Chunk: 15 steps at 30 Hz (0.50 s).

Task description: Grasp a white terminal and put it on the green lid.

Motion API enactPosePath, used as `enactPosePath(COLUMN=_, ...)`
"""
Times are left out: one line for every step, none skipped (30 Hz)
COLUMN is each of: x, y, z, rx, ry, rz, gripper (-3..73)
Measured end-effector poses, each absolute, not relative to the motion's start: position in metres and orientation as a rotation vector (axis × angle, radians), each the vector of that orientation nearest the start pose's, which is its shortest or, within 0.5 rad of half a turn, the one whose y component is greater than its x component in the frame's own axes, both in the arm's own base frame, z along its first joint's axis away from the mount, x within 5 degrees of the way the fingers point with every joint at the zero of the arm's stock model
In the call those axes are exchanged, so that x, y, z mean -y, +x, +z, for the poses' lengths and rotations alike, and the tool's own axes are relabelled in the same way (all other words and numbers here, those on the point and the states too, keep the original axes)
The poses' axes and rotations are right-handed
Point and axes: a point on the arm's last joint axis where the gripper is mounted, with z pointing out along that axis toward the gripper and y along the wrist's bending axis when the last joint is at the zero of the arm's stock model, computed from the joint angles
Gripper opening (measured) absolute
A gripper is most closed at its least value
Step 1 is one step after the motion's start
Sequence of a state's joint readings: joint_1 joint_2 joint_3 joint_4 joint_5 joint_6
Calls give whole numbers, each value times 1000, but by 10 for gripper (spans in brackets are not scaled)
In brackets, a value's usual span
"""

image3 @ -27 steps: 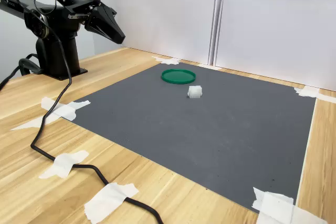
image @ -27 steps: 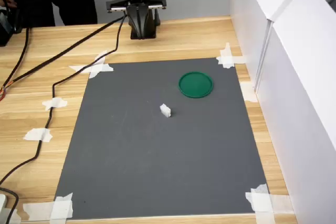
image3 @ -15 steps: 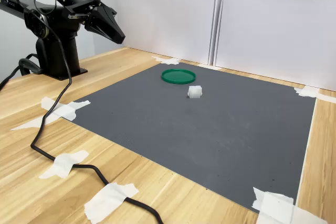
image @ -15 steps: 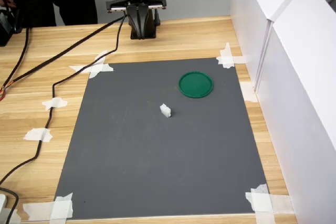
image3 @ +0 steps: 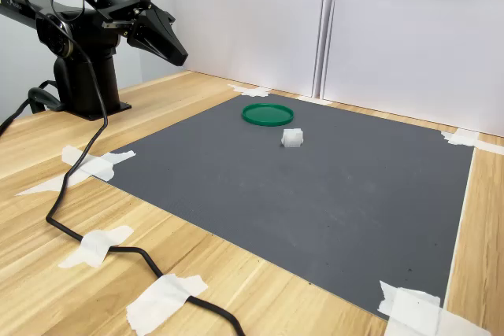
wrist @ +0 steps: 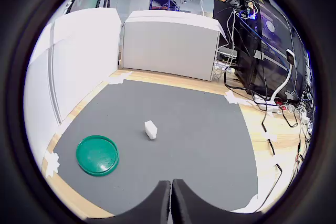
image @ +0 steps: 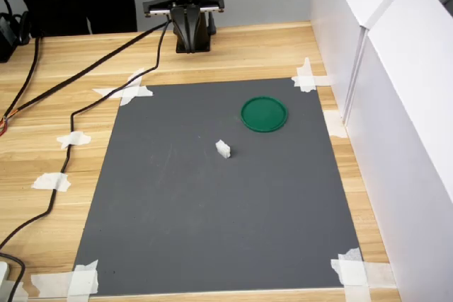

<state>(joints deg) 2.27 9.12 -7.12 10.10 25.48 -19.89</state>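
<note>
First exterior view: white terminal [image: 223, 149] on grey mat [image: 212, 231], stepped end too small to make out, long axis running far-left to near-right | green lid [image: 264, 114] flat, near, to its far right | claw [image3: 178, 56] pressed together, empty, raised above counter [image: 269, 51] at far edge

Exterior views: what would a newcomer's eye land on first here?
Probably the green lid on the dark mat, toward the first exterior view's upper right. The tiny white terminal lies apart from it, nearer mid-mat. The gripper hangs shut above the table's edge, off the mat.
</note>
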Motion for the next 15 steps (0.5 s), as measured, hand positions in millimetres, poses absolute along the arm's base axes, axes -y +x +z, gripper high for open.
enactPosePath(x=-9, y=60, z=207, rx=-1937, ry=-271, rz=-24, gripper=-16)
enactPosePath(x=-9, y=60, z=207, rx=-1937, ry=-271, rz=-24, gripper=-16)
enactPosePath(x=-9, y=60, z=207, rx=-1937, ry=-271, rz=-24, gripper=-16)
enactPosePath(x=-9, y=60, z=207, rx=-1937, ry=-271, rz=-24, gripper=-16)
enactPosePath(x=-9, y=60, z=207, rx=-1937, ry=-271, rz=-24, gripper=-16)
enactPosePath(x=-9, y=60, z=207, rx=-1937, ry=-271, rz=-24, gripper=-16)
enactPosePath(x=-9, y=60, z=207, rx=-1937, ry=-271, rz=-24, gripper=-16)
enactPosePath(x=-9, y=60, z=207, rx=-1937, ry=-271, rz=-24, gripper=-16)
enactPosePath(x=-9, y=60, z=207, rx=-1937, ry=-271, rz=-24, gripper=-16)
enactPosePath(x=-9, y=60, z=207, rx=-1936, ry=-271, rz=-24, gripper=-16)
enactPosePath(x=-9, y=60, z=207, rx=-1934, ry=-270, rz=-24, gripper=-16)
enactPosePath(x=-9, y=61, z=207, rx=-1929, ry=-269, rz=-25, gripper=-16)
enactPosePath(x=-9, y=61, z=208, rx=-1922, ry=-267, rz=-27, gripper=-16)
enactPosePath(x=-9, y=61, z=208, rx=-1920, ry=-266, rz=-27, gripper=-16)
enactPosePath(x=-9, y=61, z=208, rx=-1919, ry=-266, rz=-28, gripper=-16)
